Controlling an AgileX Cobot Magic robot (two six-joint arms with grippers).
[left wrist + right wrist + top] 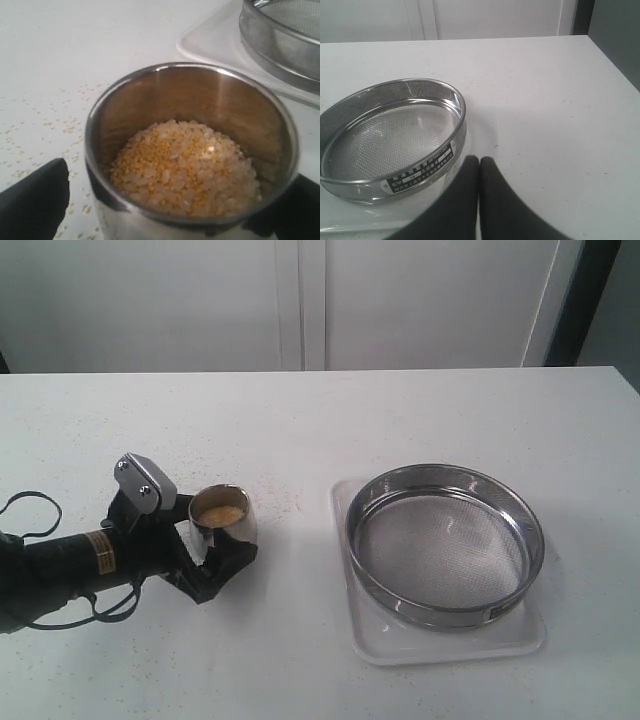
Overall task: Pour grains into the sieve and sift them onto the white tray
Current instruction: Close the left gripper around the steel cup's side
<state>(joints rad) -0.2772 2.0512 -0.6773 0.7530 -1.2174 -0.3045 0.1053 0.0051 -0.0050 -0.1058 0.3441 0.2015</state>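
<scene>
A small steel cup (222, 515) (192, 100) holds the grains (220, 511) (185, 165), yellow-orange and pale ones mixed. It stands upright on the table, left of the tray. My left gripper (215, 530) (165, 200) stands open astride the cup, with a gap showing beside one black finger (35, 200). The sieve (445, 545) (280, 35) (390, 135) rests on the white tray (450, 645) (215, 40) (380, 215), its mesh bare. My right gripper (480, 162) is shut on nothing, well above the table and away from the sieve; the exterior view does not show it.
Loose grains (50, 110) lie scattered on the white table (300, 420) around the cup. A black cable loop (30, 505) hangs off the left arm. White cabinet doors (300, 300) stand behind the table's far edge.
</scene>
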